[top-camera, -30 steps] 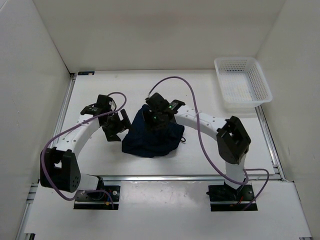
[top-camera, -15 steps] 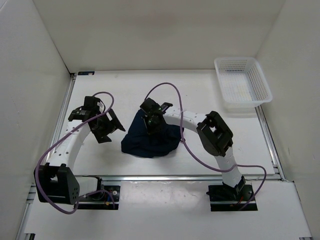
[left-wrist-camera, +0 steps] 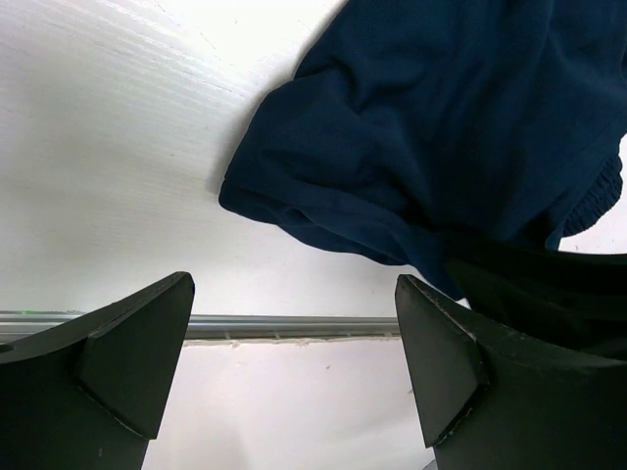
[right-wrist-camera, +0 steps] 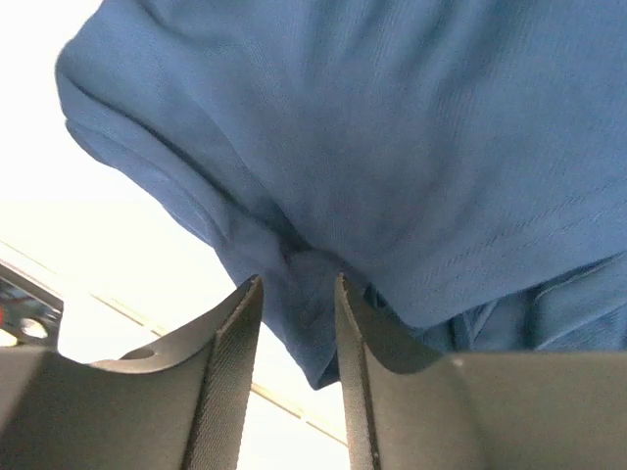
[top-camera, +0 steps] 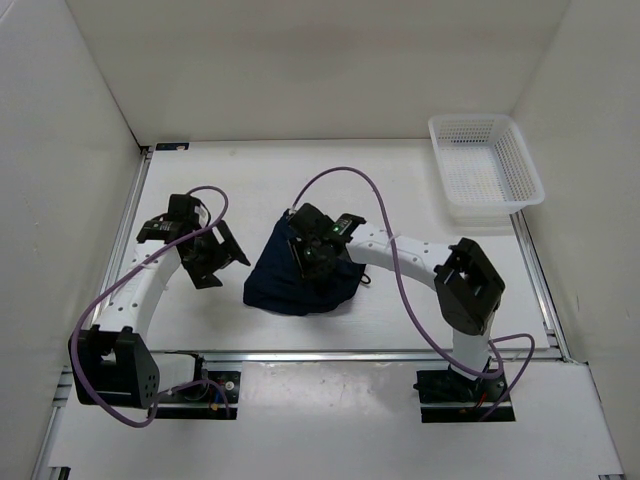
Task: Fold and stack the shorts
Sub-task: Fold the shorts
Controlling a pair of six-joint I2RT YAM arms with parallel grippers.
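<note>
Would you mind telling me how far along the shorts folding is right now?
Nothing looks finished: the shorts lie in a bunched heap, with no neat fold. In hand: nothing; the right gripper is closing its fingers above the cloth; the left gripper hangs open beside them. Remaining: folding flat and stacking.
</note>
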